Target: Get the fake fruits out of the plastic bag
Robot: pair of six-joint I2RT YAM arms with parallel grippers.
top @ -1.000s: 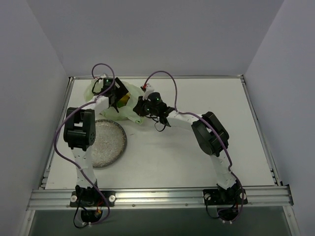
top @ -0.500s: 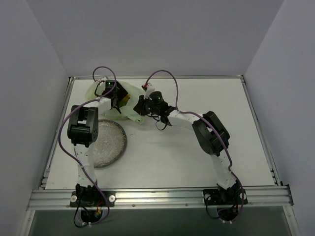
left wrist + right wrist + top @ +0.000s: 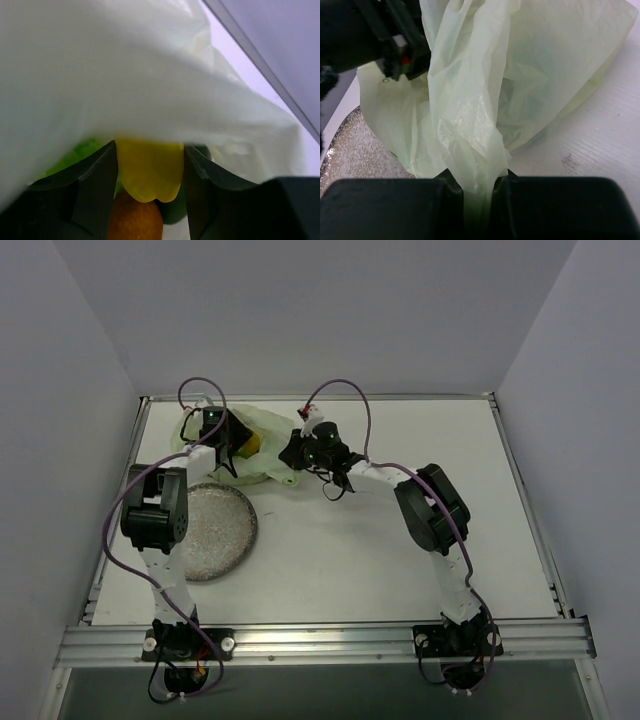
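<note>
Lying at the far left of the bench (image 3: 400,550), just beyond the plate (image 3: 215,535), the plastic bag (image 3: 530,65) takes in the left arm's (image 3: 155,515) jaws, closed against both sides of a yellow fruit (image 3: 149,167) — an orange fruit (image 3: 135,220) just below it — while the right arm's (image 3: 430,510) jaws pinch a gathered fold of its film.
</note>
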